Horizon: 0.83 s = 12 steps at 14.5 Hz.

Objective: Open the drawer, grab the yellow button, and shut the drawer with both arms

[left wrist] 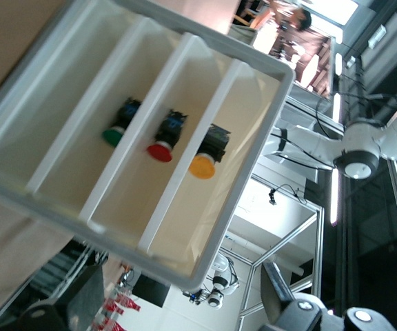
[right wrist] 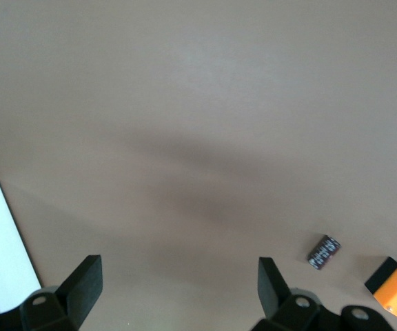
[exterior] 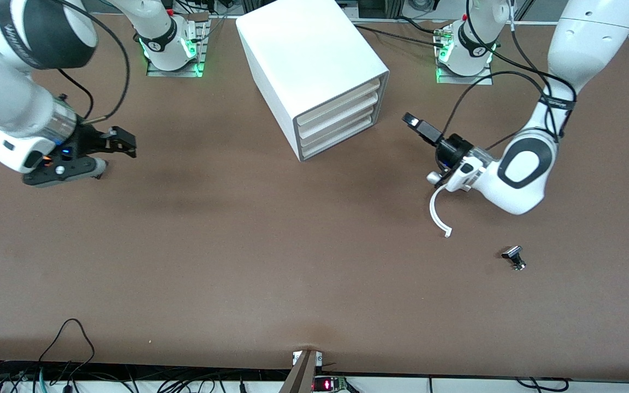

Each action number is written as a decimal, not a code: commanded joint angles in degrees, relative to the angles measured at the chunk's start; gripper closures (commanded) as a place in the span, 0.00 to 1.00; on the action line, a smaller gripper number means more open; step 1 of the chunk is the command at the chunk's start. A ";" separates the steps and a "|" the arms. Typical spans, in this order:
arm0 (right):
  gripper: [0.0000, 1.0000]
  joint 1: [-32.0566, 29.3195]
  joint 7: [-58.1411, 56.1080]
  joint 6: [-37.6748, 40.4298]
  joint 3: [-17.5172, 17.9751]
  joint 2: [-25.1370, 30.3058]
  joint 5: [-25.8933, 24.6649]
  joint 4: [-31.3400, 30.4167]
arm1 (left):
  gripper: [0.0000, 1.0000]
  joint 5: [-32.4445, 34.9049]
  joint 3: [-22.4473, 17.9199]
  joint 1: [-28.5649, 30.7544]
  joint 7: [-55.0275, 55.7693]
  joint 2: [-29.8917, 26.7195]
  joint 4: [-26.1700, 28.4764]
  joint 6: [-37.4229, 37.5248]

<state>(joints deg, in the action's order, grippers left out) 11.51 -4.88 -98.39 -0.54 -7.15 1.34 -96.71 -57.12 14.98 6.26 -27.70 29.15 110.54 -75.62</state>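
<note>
Even, bright overhead light; soft blurred shadows lie on the brown counter (exterior: 271, 262). Window glare whitens the left wrist view's upper right.

Brown table (exterior: 238, 262) — white cabinet (exterior: 306, 60)

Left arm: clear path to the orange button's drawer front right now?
Likely yes: left gripper, open, faces the cabinet drawer fronts, nothing between them. Orange button sits inside its closed drawer.
</note>
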 commanded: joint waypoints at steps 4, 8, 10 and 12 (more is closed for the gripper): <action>0.00 6.23 1.80 -0.05 0.01 -1.99 1.04 3.53 | 0.00 -3.26 6.19 -0.72 -7.63 -1.11 5.30 -6.90; 0.00 11.58 0.31 -0.14 2.12 -1.99 3.41 6.45 | 0.03 -6.42 10.67 -2.04 -9.55 -1.29 8.45 -12.51; 0.00 14.58 -1.35 -1.62 2.39 -1.99 3.41 6.88 | 0.04 -7.30 12.69 -2.13 -10.88 -1.38 10.39 -15.86; 0.00 15.12 -10.19 -2.07 2.39 -2.16 3.32 7.15 | 0.05 -7.66 13.05 -2.22 -10.88 -1.38 10.57 -16.66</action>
<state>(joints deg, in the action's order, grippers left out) 26.47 -7.35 -100.31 2.35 -8.66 3.82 -90.82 -63.17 27.59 3.67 -36.80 29.14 119.39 -91.18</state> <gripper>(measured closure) 0.000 0.040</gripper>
